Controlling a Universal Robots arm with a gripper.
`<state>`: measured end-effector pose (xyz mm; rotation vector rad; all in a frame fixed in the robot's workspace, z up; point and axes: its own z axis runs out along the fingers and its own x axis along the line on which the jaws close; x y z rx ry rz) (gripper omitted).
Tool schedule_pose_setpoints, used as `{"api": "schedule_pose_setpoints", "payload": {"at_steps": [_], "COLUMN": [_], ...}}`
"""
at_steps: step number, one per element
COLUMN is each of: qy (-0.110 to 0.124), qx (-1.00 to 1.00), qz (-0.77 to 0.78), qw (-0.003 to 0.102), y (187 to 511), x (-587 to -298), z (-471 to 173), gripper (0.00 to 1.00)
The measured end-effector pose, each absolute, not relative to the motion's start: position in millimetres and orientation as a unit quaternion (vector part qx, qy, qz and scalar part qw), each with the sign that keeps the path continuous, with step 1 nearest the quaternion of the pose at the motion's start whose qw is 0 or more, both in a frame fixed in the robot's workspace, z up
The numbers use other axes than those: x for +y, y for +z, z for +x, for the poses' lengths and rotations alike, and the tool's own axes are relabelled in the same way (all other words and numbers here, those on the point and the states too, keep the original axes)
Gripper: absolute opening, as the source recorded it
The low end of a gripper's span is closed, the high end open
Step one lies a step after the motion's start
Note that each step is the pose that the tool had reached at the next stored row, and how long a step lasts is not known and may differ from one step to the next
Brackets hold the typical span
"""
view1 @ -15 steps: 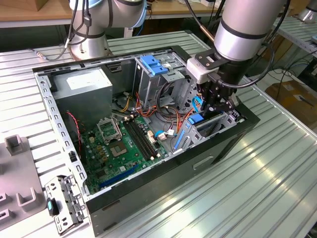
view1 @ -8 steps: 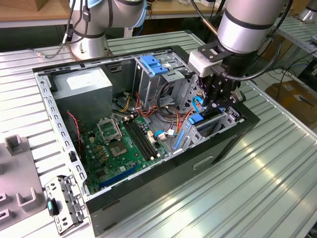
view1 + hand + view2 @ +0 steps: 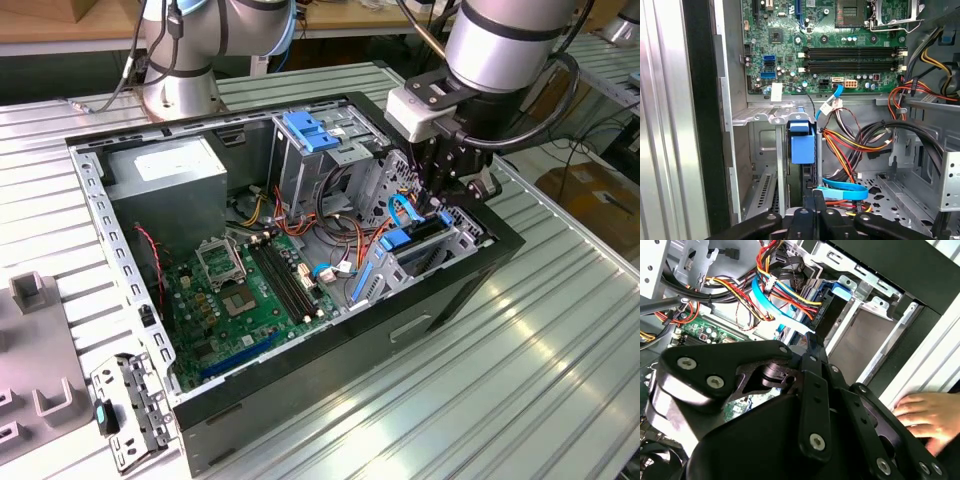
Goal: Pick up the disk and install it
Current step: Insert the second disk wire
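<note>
your bench and what lies beyond it
you have a ribbed metal table [image 3: 560, 330], with a wooden bench [image 3: 60, 25] at the far side.

A robotics lab or workshop, it seems: an open computer case [image 3: 300, 300] lies on a ribbed metal table [image 3: 560, 350], wooden benches [image 3: 60, 25] behind it and cardboard boxes [image 3: 600, 200] beside.

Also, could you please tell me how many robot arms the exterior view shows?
2: one arm behind the computer case at the exterior view's left, the other arm above it at the exterior view's right.
</note>
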<state>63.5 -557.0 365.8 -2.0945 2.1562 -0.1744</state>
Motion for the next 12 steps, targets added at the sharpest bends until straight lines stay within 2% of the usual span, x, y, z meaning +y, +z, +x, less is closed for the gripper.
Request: {"api": "schedule_pose_setpoints", "payload": {"at_steps": [1, 12], "qy": [-0.058, -0.058], "qx": [0.715, 0.715], "qz": [-0.694, -0.694], "qw": [0.065, 0.065], "y": [365.8, 366.5], "x": [-557.0, -557.0], "z": [63.5, 63.5], "gripper": [0.11, 0.11]}}
